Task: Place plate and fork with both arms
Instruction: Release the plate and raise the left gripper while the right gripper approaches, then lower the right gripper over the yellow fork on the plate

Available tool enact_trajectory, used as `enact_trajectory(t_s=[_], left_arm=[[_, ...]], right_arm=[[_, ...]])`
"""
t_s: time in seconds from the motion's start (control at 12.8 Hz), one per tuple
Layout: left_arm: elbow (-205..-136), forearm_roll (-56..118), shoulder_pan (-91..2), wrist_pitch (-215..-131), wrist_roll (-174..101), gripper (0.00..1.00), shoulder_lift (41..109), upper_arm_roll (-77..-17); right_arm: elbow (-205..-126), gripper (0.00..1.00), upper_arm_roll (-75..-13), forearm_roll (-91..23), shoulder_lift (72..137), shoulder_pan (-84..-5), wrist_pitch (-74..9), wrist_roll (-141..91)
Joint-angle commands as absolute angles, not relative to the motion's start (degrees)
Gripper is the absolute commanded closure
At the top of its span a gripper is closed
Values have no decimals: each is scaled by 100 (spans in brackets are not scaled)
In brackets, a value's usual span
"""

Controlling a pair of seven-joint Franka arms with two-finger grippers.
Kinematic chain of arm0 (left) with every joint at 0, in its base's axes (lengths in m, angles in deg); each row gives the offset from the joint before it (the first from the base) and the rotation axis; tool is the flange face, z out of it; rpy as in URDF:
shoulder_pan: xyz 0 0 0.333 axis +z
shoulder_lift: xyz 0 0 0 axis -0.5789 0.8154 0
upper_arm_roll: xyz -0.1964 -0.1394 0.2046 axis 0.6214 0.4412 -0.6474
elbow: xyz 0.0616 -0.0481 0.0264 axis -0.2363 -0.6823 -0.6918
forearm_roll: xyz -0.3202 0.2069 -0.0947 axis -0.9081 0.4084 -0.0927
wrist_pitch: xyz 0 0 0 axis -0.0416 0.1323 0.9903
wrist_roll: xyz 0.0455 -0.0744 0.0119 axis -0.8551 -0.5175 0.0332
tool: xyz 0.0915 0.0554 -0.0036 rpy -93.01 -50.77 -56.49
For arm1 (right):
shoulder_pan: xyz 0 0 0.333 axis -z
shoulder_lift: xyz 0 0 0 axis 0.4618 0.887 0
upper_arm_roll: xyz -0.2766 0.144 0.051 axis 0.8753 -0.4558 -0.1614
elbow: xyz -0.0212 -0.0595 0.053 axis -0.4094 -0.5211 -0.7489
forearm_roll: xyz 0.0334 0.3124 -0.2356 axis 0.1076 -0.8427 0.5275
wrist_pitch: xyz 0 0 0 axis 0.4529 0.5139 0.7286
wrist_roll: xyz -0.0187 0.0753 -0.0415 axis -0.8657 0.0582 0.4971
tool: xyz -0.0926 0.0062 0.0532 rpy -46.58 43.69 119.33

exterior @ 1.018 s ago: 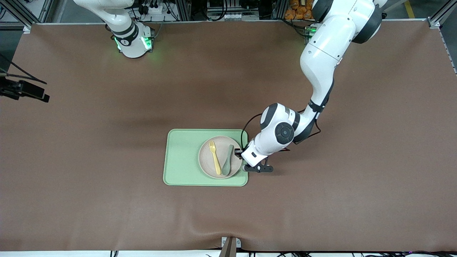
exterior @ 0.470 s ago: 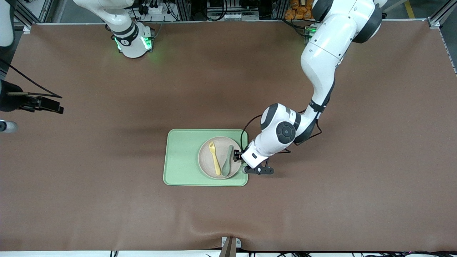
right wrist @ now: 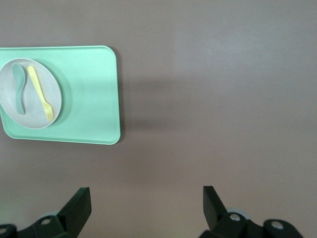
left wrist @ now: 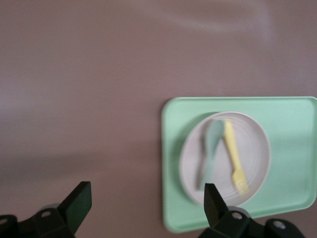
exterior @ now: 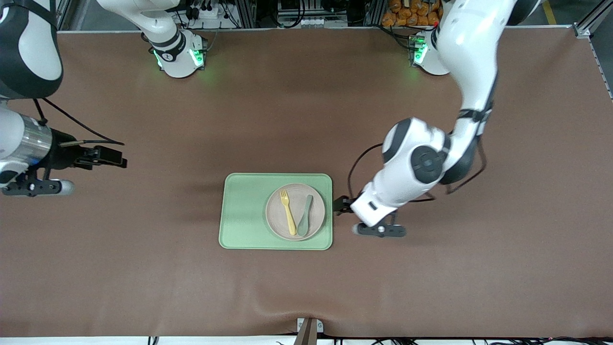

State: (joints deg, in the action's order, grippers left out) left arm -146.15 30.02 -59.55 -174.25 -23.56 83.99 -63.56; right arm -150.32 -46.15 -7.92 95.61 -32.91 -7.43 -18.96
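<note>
Brown table (exterior: pixel 143 268): left pincer (exterior: pixel 346 205) has left the plate (exterior: pixel 295 212), empty.

the left gripper (left wrist: pixel 143 210) and right gripper (right wrist: pixel 143 208) show only their fingertips at the wrist views' lower edges — the tray (right wrist: pixel 94 94) is cut off at the right wrist view's left edge.

Robotics lab (aluminium framing (exterior: pixel 585 28), cables)

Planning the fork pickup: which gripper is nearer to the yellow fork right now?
Left. The left gripper is over the table just off the tray's edge, beside the plate holding the fork; the right gripper is at its own table end.
</note>
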Motion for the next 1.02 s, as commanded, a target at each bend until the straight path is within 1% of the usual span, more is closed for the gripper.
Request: enact_trajectory(t_s=[0.0, 0.23, 0.55, 0.7, 0.94], left_arm=[[-14870, 3616, -5438, -16553, -2513, 0, 7561, -6343], [-14870, 3670, -4709, -15533, -2591, 0, 6857, -6361], [-14896, 3961, -3908, -14416, -3425, 0, 6127, -6352], [-14983, 3952, -3635, -14229, -3837, 0, 5889, -6299], [-15369, 3952, -3573, -14229, -3990, 0, 5494, -6308]], right_arm=[[-14755, 0, -4576, -891, 9977, -3663, -1048, -1863], [-14482, 0, -4576, -680, 10399, -4164, -1549, -1592], [-13806, 0, -4576, -680, 11259, -4709, -2155, -1098], [-13577, 0, -4576, -689, 11620, -4903, -2498, -924], [-13497, 0, -4567, -671, 12060, -5350, -3218, -484]])
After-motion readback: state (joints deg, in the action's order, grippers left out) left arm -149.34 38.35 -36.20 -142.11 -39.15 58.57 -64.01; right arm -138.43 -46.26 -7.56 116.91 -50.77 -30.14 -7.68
